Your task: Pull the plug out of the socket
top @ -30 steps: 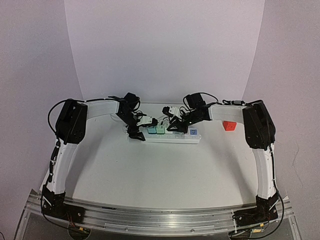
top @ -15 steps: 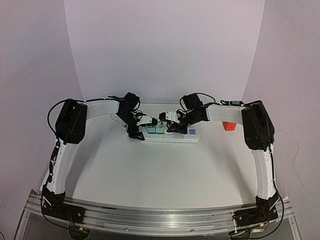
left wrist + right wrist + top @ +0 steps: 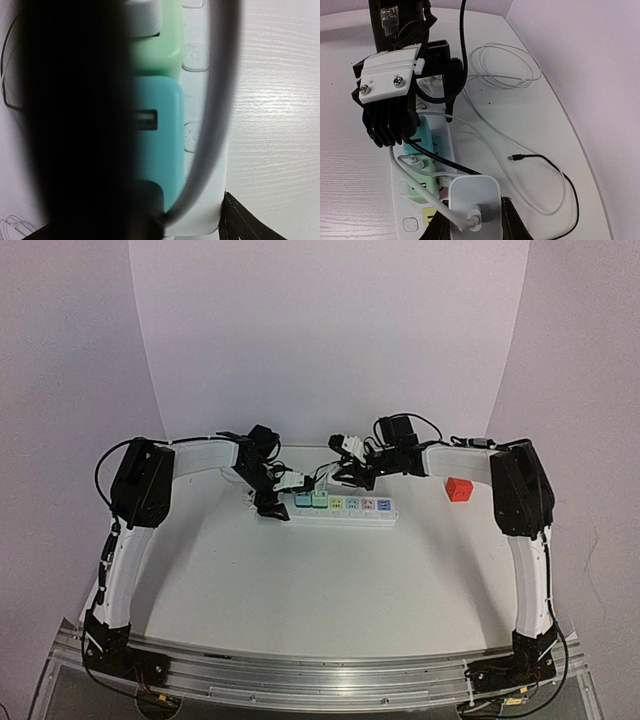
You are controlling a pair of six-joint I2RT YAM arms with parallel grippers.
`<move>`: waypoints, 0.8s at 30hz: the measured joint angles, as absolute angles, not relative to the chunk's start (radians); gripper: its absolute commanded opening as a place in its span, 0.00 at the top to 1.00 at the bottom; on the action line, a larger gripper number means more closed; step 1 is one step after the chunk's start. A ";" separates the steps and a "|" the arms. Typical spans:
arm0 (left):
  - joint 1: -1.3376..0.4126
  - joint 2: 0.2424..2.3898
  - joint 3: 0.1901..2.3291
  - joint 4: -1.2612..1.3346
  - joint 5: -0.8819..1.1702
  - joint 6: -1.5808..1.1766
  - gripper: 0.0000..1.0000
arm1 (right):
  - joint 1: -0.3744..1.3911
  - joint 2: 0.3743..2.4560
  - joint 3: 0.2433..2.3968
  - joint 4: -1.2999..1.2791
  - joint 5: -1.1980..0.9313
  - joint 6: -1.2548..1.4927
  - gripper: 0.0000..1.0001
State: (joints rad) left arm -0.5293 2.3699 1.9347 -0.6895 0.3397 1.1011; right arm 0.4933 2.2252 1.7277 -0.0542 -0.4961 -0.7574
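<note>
While socket (image 3: 340, 509) lies long axis left-right, left gripper (image 3: 272, 502) clamps its left end; right gripper (image 3: 474, 221) pinches unplugged white plug (image 3: 474, 196).

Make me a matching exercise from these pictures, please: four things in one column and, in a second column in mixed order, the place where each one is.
Things:
1. white plug
2. teal adapter
3. red block
4. black cable

Places:
A. its loose end lies on the table, beside the power strip
B. seated on the power strip
C. between the fingers of the right gripper
D. on the table, apart, past the strip's right end

Pairs: 1-C, 2-B, 3-D, 4-A
</note>
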 measured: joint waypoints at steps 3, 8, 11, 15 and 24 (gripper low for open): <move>-0.529 2.370 1.935 -0.690 0.340 1.101 1.00 | 0.493 2.211 1.718 -0.036 -0.498 -0.746 1.00; -0.529 2.370 1.935 -0.690 0.340 1.101 1.00 | 0.484 2.168 1.668 -0.018 -0.498 -0.717 1.00; -0.529 2.370 1.935 -0.690 0.340 1.100 1.00 | 0.468 2.142 1.648 -0.040 -0.498 -0.674 1.00; -0.529 2.370 1.937 -0.690 0.340 1.100 1.00 | 0.427 2.108 1.647 -0.128 -0.501 -0.610 1.00; -0.529 2.370 1.937 -0.690 0.340 1.099 1.00 | 0.315 2.027 1.648 -0.363 -0.482 -0.490 1.00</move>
